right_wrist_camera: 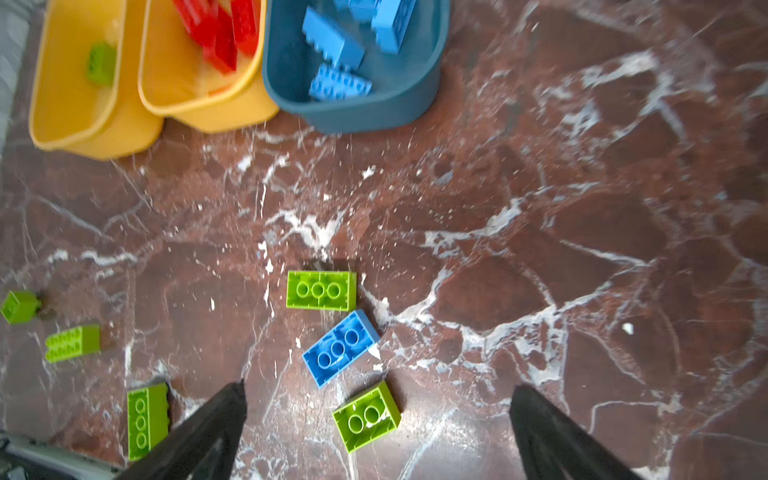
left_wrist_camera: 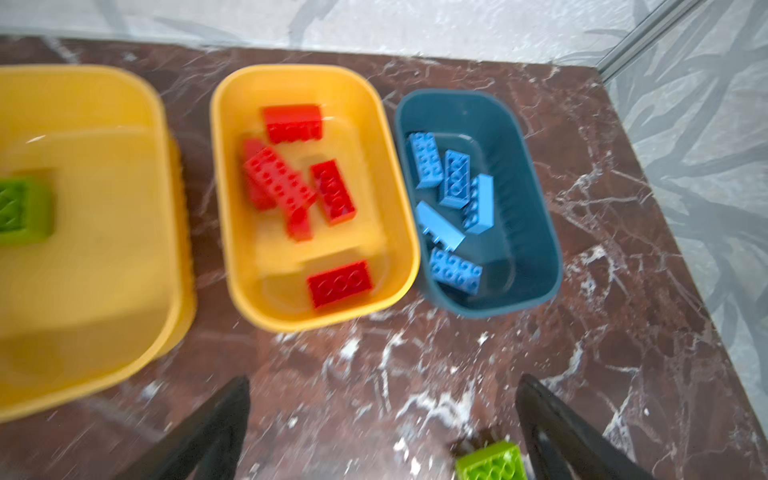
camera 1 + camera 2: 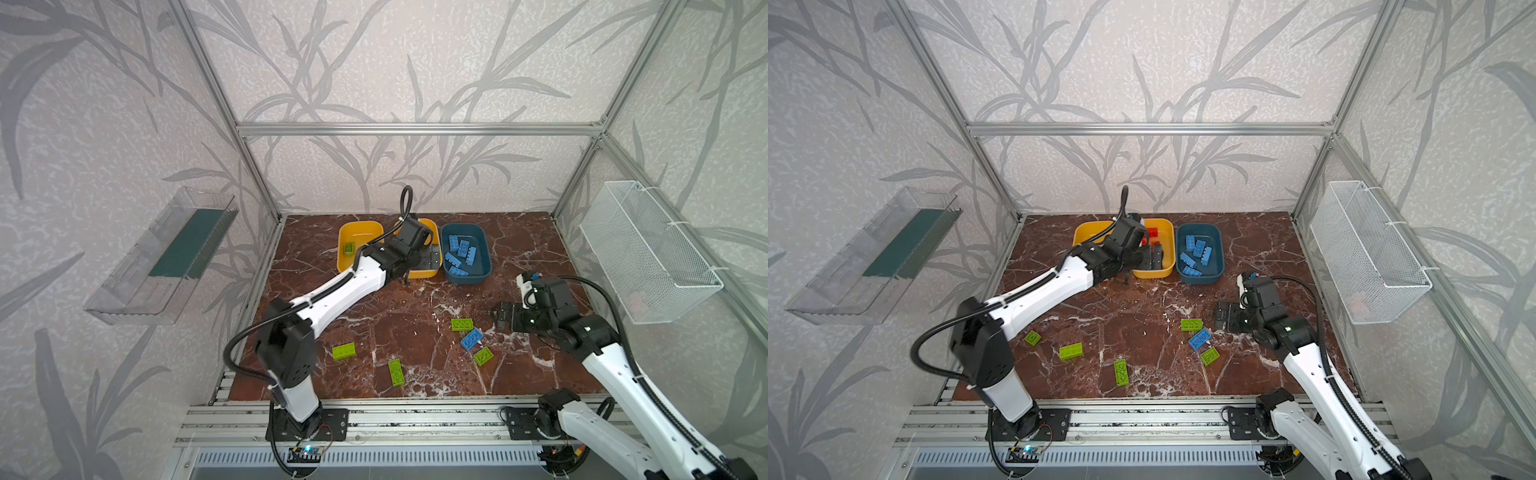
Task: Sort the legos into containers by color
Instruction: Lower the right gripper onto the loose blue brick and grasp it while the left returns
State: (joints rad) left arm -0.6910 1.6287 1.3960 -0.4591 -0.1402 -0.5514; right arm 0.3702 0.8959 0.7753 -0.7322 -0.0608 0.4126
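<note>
Right gripper (image 3: 498, 316), jaws spread, is hovering nearest the blue lego (image 3: 471, 338), lying diagonal just ahead; left gripper (image 3: 431, 258) likewise spread.

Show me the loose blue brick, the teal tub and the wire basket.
Blue brick (image 1: 340, 348), right wrist view, upper face.
Teal tub (image 3: 467, 279), a top view, near wall.
Wire basket (image 3: 648, 257), a top view, mesh side.

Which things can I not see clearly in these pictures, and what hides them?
- Red legos: in a top view, mostly covered by the left arm.
- Green lego in a yellow tub: left wrist view, blurred, cut by the edge.
- Pinkish thing in the wire basket: both top views, too faint to identify.
</note>
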